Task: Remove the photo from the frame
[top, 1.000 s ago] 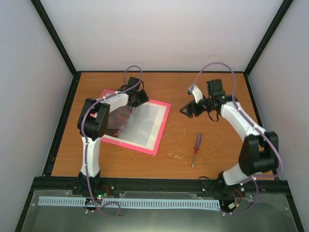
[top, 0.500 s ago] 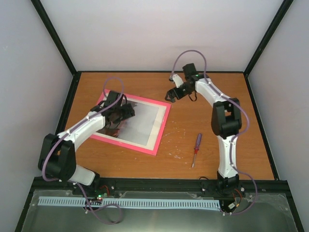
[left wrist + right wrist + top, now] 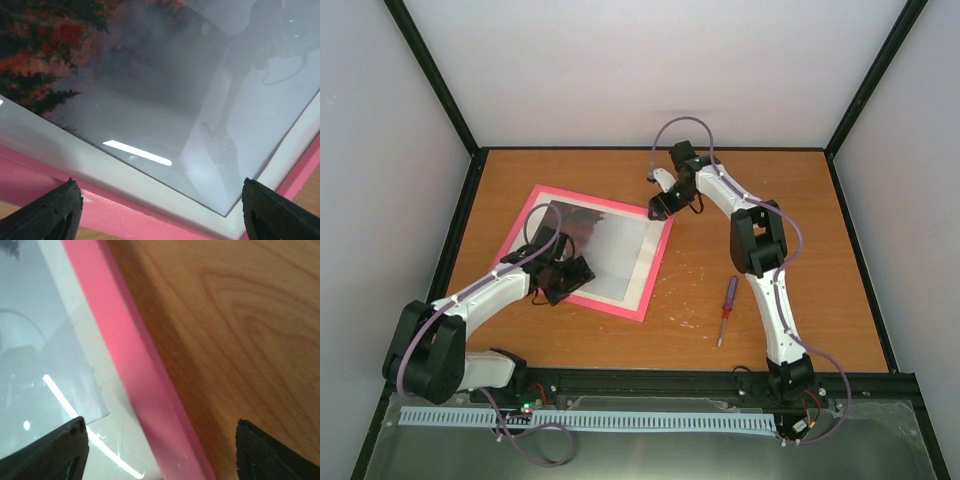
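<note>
The frame [image 3: 658,268], a flat rectangle with a pink border, lies left of centre on the wooden table. Behind its glass sits the photo [image 3: 605,245], dark red-black at the far left and fading to pale grey. My left gripper [image 3: 570,282] hovers open over the frame's near edge. In the left wrist view, the photo [image 3: 150,90], a white mat [image 3: 75,150] and the pink border [image 3: 115,212] lie below the left gripper [image 3: 162,220]. My right gripper [image 3: 658,208] stands open over the frame's far right corner. In the right wrist view, the right gripper [image 3: 162,455] straddles the pink border [image 3: 130,360].
A small purple-handled screwdriver [image 3: 726,308] lies on the table [image 3: 770,200] right of the frame, near the right arm. Black rails edge the table on all sides, with pale walls behind them.
The left arm has swung from the frame's far edge to its near edge, and its jaws have widened. The right arm has reached left to the frame's far right corner.
</note>
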You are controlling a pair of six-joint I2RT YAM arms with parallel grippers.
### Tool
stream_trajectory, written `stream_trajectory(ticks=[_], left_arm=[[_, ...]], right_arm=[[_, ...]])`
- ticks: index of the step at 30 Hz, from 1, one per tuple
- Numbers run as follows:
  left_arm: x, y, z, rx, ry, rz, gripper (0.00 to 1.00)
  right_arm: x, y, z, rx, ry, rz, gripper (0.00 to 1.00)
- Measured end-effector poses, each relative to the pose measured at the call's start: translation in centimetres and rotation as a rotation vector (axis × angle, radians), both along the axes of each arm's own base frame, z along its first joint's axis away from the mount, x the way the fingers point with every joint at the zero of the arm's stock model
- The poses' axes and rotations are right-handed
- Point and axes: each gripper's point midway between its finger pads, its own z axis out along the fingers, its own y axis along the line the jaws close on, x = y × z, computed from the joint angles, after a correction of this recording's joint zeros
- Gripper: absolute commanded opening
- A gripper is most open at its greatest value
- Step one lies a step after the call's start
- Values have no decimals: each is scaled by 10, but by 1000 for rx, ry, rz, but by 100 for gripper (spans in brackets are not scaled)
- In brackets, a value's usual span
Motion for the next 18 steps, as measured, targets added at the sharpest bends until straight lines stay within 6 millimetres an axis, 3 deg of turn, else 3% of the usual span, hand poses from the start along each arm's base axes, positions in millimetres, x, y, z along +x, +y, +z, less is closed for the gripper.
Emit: stream_trajectory(ticks=[6, 11, 18], left_arm=[[2, -6, 0, -56, -15, 26, 87], [-3, 0, -11, -42, 12, 46, 86], [9, 10, -10, 4, -25, 67, 85]], right_arm=[[-22, -4, -14, -15, 45, 47, 54], [-61, -20, -15, -39, 103, 64, 49], [-115, -49, -14, -94, 148, 55, 45]])
